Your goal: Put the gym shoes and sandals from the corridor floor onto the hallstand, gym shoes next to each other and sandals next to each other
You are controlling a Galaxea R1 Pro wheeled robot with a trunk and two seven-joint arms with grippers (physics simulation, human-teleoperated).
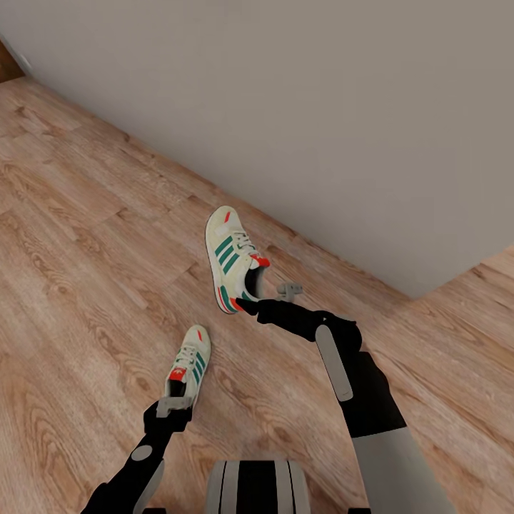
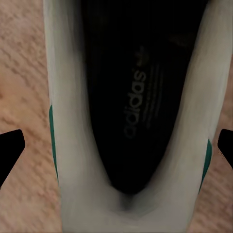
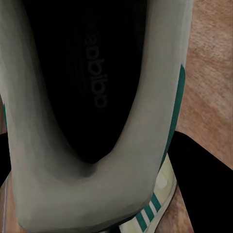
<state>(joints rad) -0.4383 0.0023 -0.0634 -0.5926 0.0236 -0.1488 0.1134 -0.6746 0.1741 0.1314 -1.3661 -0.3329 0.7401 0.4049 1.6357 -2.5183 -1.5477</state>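
The left hand (image 1: pixel 173 408) is covering the nearer gym shoe's (image 1: pixel 188 368) heel, while the right hand (image 1: pixel 246 305) is hiding the farther gym shoe's (image 1: pixel 232 257) heel.

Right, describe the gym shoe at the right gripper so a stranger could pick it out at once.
Start at the grey wall running across the wood floor. The gym shoe nearest that wall sits at the right gripper. Unlike the other gym shoe near the left gripper, it is tipped sideways, showing its teal-orange sole edge.
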